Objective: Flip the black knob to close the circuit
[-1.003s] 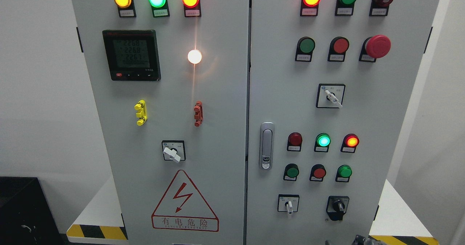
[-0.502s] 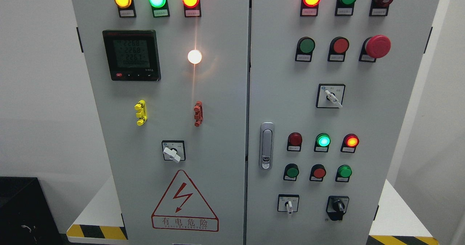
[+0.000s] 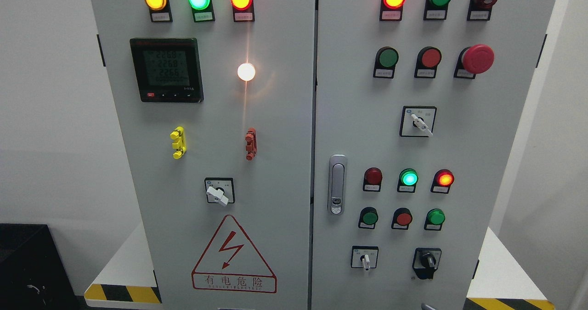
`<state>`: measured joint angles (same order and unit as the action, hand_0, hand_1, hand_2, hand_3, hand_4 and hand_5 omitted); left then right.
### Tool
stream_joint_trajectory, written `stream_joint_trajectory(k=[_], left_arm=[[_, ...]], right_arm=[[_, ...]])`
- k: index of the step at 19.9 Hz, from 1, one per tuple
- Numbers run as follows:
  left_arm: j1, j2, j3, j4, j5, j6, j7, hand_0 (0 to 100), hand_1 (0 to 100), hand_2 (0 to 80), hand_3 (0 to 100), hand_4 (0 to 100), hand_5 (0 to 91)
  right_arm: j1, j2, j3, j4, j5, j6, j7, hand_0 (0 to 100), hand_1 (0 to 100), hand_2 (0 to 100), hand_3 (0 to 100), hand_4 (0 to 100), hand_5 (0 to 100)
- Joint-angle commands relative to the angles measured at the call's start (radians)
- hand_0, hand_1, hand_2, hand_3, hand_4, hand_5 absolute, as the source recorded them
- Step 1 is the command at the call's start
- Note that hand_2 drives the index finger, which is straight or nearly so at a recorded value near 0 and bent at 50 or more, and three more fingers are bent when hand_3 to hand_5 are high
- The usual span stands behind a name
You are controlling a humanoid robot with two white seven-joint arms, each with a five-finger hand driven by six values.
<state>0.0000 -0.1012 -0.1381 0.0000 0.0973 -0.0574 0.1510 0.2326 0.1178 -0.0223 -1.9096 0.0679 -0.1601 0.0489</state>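
A black knob (image 3: 427,260) sits at the lower right of the frame on the grey cabinet door (image 3: 459,163), its long axis upright. Neither hand's fingers show.

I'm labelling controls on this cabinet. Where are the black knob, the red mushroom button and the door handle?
black knob (image 3: 427,260), head view, its centre grip.
red mushroom button (image 3: 478,58), head view, its cap.
door handle (image 3: 337,183), head view, its metal lever.
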Motion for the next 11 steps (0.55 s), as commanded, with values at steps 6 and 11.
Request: stream_joint_trajectory(k=[6, 11], left_arm=[[0.023, 0.000, 0.000, -0.031, 0.001, 0.001, -0.001, 12, 56, 0.0, 0, 0, 0.0], [0.023, 0.000, 0.000, -0.031, 0.001, 0.001, -0.001, 12, 56, 0.0, 0, 0, 0.0]], right_arm=[[0.019, 0.000, -0.057, 0.057, -0.128, -0.035, 0.068, 0, 0, 0, 0, 0, 0], [0.022, 0.000, -0.057, 0.055, -0.129, -0.035, 0.068, 0, 0, 0, 0, 0, 0]])
